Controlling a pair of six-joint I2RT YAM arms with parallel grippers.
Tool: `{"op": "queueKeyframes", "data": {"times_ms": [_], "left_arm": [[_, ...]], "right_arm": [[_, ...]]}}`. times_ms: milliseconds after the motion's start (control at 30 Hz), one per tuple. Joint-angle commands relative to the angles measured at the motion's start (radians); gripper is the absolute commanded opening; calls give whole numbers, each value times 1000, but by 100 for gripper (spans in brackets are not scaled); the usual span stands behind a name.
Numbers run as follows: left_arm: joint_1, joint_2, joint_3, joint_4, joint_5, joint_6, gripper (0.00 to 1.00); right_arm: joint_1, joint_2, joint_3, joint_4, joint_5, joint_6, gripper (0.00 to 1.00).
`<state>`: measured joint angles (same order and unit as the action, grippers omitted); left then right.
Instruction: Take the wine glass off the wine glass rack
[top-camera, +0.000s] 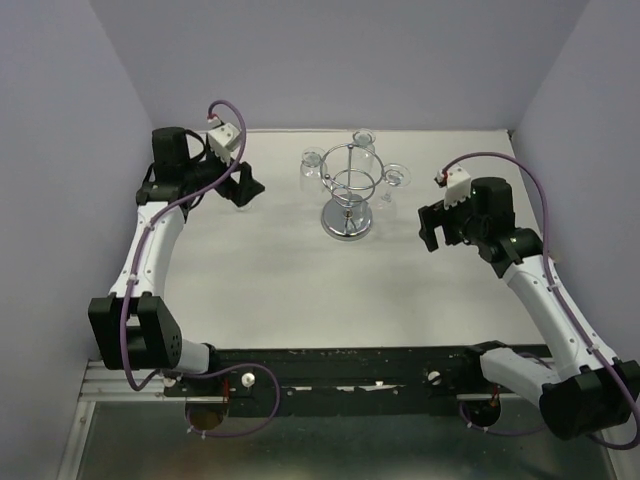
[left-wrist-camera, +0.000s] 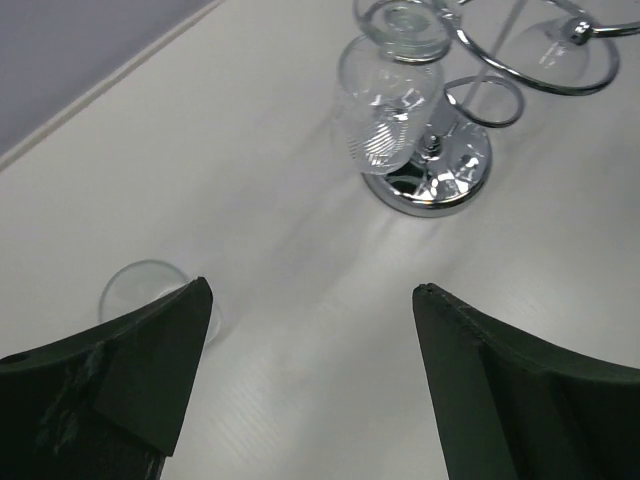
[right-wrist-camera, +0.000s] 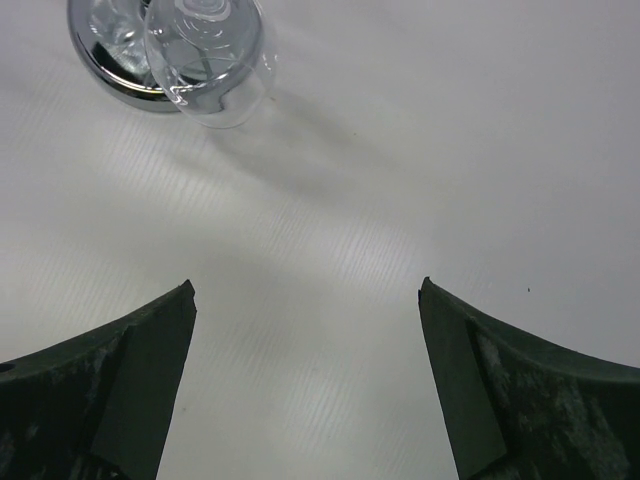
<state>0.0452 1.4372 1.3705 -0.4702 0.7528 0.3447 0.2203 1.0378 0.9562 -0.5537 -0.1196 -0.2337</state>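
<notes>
Left hand (left-wrist-camera: 310, 288) and right hand (right-wrist-camera: 307, 285) are both standing fully open, holding nothing, flanking the wine glass rack (top-camera: 346, 222) where wine glasses (left-wrist-camera: 385, 110) are hanging bowl-down by their feet, while one clear glass (left-wrist-camera: 150, 292) is resting on the surface (top-camera: 300, 290) beside the left hand, judged already off the rack.

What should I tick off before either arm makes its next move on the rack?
1. Open, empty left gripper: ok.
2. Open, empty right gripper: ok.
3. Upright wine glass rack: ok.
4. A wine glass hanging on the rack, ready to take: ok.
5. Whether the clear round thing beside the left finger stands steady: cannot tell.
</notes>
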Motion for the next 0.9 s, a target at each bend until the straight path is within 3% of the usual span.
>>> {"op": "queueKeyframes", "data": {"times_ms": [0, 133, 333, 867], "left_arm": [[-42, 3, -153, 344, 266, -49, 99], [-90, 69, -162, 390, 356, -20, 99], [-183, 144, -188, 496, 297, 57, 99], [-235, 325, -162, 821, 142, -62, 99]], "right_arm": [[-7, 33, 68, -32, -72, 39, 100], [-7, 41, 102, -54, -89, 36, 100], [-7, 68, 157, -89, -84, 4, 100], [-22, 54, 162, -178, -100, -56, 100]]}}
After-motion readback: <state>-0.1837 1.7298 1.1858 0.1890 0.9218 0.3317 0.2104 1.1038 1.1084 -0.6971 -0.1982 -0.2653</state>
